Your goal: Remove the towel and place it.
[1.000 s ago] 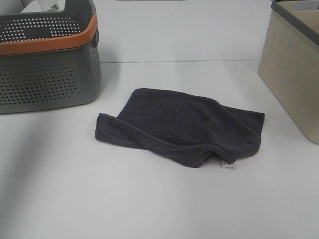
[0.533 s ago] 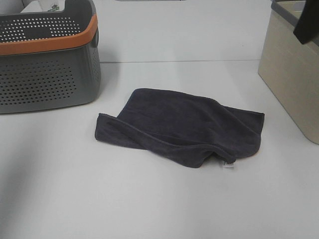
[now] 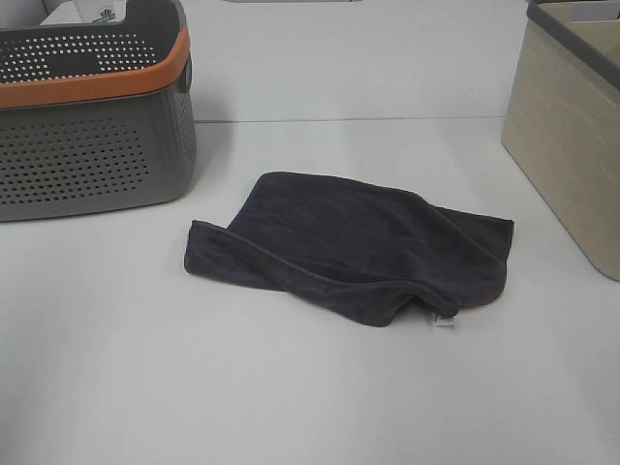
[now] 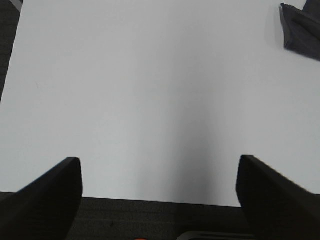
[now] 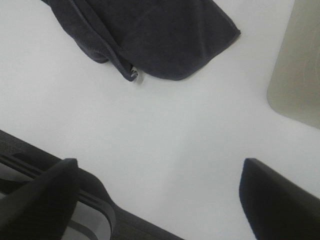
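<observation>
Items counted on the white table (image 3: 310, 387)

One towel (image 3: 354, 247), one grey perforated basket (image 3: 92, 126), one beige bin (image 3: 572, 136) and two grippers, left (image 4: 159, 195) and right (image 5: 160, 195), were counted.

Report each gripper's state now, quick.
Left gripper: open, holding nothing, over bare table.
Right gripper: open, holding nothing; the towel lies apart from it.
</observation>
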